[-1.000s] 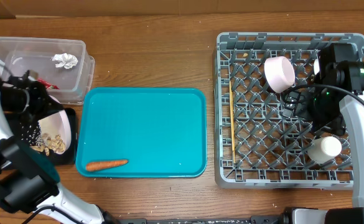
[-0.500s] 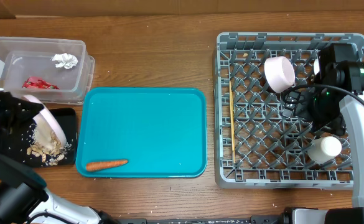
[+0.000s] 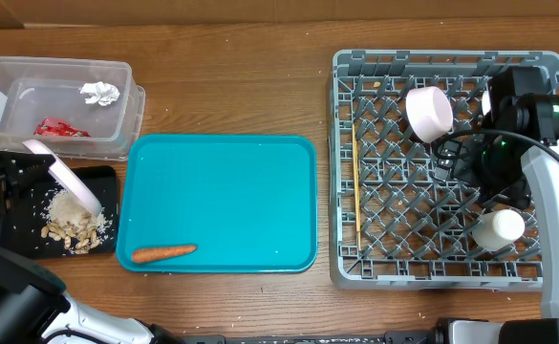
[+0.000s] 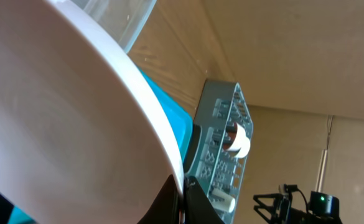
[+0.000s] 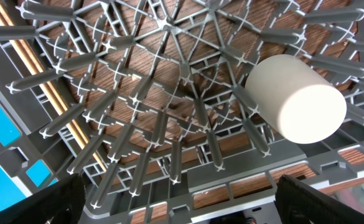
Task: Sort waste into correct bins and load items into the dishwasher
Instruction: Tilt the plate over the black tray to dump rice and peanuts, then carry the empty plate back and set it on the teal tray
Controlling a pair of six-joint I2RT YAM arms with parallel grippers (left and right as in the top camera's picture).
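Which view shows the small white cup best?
Right wrist: the small white cup appears large, unobstructed, among pegs of the grey plastic dish rack. Overhead shows it small, near the rack's front right corner; left wrist, only a tiny unclear white shape.

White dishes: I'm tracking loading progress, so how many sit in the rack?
3 in the rack: a bowl on its side toward the far edge, a cup near the front right corner, one partly hidden by the right arm. The right arm may hide more.
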